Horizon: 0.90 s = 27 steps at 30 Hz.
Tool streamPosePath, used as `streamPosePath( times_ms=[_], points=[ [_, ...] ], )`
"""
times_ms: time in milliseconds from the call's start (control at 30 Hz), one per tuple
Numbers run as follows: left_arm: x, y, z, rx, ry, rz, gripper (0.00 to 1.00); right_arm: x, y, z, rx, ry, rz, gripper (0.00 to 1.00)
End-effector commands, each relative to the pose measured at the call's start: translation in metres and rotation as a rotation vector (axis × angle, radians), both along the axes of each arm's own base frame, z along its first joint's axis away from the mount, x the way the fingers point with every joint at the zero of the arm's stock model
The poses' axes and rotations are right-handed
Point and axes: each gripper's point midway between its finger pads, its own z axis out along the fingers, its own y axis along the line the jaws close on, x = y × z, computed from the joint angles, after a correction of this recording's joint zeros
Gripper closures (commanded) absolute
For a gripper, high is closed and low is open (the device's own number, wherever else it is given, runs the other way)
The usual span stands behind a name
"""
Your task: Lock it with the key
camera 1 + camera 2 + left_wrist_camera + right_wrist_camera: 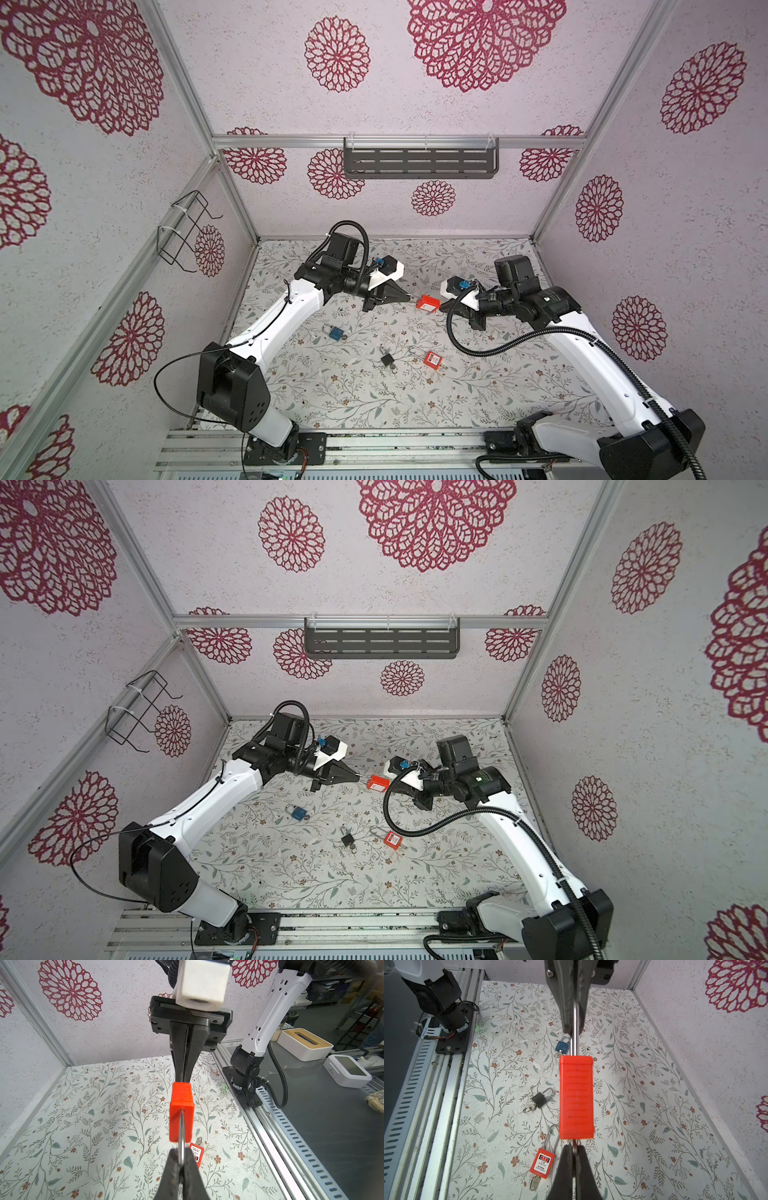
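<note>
Holding the orange-red plastic padlock (428, 303) up in the air, well clear of the floral-patterned table mat (332, 395), strung lengthwise between the two arms.

Pinching the thin bare-steel shackle (182, 1126) with the left gripper (181, 1159), jaws pressed tight on the wire loop. Probably anchoring the lock this way to stop the body spinning.

Closing the right gripper (574, 1149) at the opposite end, right against the base of the body, jaws together on something small. Judging that to be the key, though mostly hidden between the tips.

Lining both grippers up along the lock's long axis, likely so that a plain wrist roll turns the key without bending it.

Leaving the small blue padlock (334, 331), the black padlock (387, 360) and the second red long-shackled padlock (431, 358) lying apart on the mat below, out of the way.
</note>
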Motion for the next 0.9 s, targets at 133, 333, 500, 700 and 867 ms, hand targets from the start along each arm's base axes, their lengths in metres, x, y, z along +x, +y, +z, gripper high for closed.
streamPosePath(
  times_ms=[133, 333, 500, 700, 867],
  points=[
    [-0.001, 0.004, 0.017, -0.046, 0.043, -0.012, 1.00, 0.007, -0.014, -0.001, -0.059, -0.101, -0.047, 1.00],
    [-0.003, 0.005, 0.017, -0.041, 0.059, -0.004, 1.00, 0.010, -0.020, 0.000, -0.063, -0.188, -0.077, 1.00],
    [-0.001, 0.004, 0.016, -0.046, 0.081, -0.006, 1.00, 0.012, -0.022, 0.001, -0.063, -0.222, -0.087, 1.00],
    [0.000, 0.002, 0.017, -0.051, 0.094, -0.009, 1.00, 0.011, -0.022, 0.004, -0.061, -0.245, -0.087, 1.00],
    [0.000, 0.002, 0.017, -0.050, 0.092, -0.009, 1.00, 0.008, -0.021, 0.002, -0.064, -0.236, -0.080, 1.00]
  ],
)
